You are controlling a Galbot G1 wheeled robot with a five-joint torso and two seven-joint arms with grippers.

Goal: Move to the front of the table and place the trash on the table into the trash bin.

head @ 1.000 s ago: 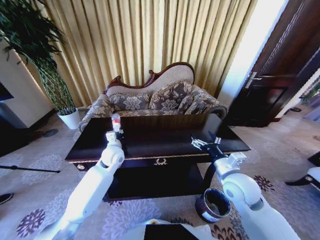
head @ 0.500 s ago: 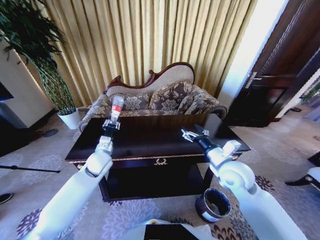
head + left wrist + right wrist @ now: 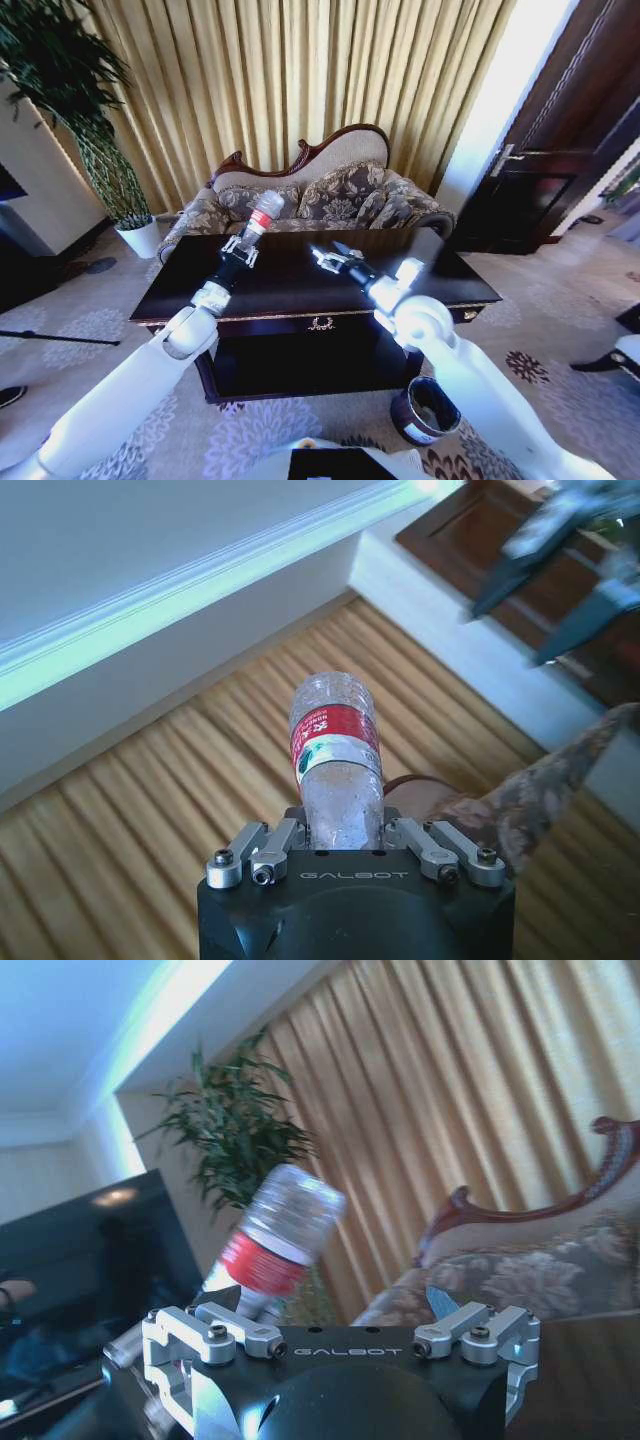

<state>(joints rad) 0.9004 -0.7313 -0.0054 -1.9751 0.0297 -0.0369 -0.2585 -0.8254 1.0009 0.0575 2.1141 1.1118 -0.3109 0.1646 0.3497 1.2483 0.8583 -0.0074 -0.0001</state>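
Left gripper [image 3: 243, 251] clamped on bottle [image 3: 262, 213], raised above table [image 3: 300, 285]; right gripper [image 3: 330, 258] spread apart, alongside.

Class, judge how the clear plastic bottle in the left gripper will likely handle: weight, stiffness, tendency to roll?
The bottle looks empty and see-through, so probably light. Its thin clear wall may dent under the left gripper fingers. Its round body would likely roll if laid on the glossy table.

Left gripper [image 3: 243, 250] lifts the bottle [image 3: 262, 214] above the table [image 3: 300, 280]; right gripper [image 3: 328, 256] hovers, fingers spread.
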